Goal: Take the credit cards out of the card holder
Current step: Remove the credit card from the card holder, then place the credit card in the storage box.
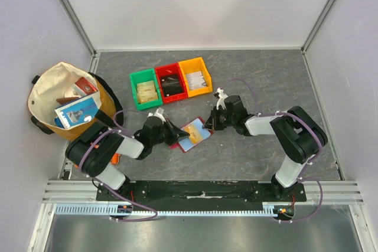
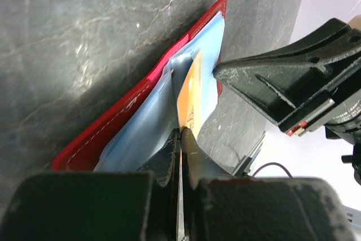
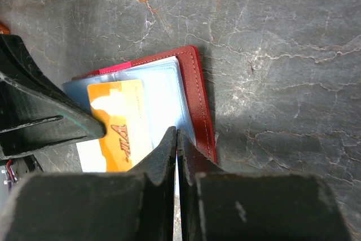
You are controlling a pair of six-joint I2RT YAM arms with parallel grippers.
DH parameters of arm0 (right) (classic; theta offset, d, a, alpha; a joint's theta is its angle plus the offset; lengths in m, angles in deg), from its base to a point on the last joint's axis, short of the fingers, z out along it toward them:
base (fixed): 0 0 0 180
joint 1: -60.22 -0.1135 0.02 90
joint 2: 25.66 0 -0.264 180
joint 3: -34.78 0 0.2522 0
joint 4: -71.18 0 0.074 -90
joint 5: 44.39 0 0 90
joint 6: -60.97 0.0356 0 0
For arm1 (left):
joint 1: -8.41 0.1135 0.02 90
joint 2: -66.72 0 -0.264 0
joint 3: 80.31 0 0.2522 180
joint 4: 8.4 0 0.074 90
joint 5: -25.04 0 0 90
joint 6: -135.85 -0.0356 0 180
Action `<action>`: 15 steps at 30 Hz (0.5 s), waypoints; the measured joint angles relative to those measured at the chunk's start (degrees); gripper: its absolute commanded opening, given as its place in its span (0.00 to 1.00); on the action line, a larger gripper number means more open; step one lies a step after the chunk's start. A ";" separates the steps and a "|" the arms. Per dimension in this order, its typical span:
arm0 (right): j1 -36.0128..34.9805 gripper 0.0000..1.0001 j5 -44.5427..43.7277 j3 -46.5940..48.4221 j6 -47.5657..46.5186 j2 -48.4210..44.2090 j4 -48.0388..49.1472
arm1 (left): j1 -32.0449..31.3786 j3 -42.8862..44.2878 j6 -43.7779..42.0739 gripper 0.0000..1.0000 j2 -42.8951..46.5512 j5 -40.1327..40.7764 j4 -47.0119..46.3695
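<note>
The card holder (image 1: 192, 134) lies open on the surface (image 1: 254, 81) between the arms. The left fingers (image 2: 172, 152) are closed on an orange card (image 2: 189, 97); the right fingers (image 3: 168, 152) pinch tight on a clear sleeve (image 3: 163, 91).

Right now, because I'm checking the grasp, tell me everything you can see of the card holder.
The card holder is a thin dark-red book-style wallet with stitched edges, lying open on the grey table between the arms. Its pale blue-grey clear plastic sleeves lift off the cover. An orange card sticks out of the sleeves, pinched by the left gripper; the right gripper is shut on a sleeve edge.
</note>
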 measured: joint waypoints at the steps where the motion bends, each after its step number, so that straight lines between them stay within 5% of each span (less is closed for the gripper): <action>1: 0.04 0.05 0.13 0.00 0.00 0.00 -0.07 | 0.11 -1.01 0.09 0.02 1.11 0.02 0.07; 7: 0.13 0.07 0.37 0.00 0.04 0.00 -0.22 | 0.24 -5.01 0.09 0.02 9.86 1.27 4.17; 15: 0.17 0.26 -0.31 0.00 0.68 -3.17 -5.55 | 0.24 -5.90 -1.51 0.02 28.41 5.64 17.51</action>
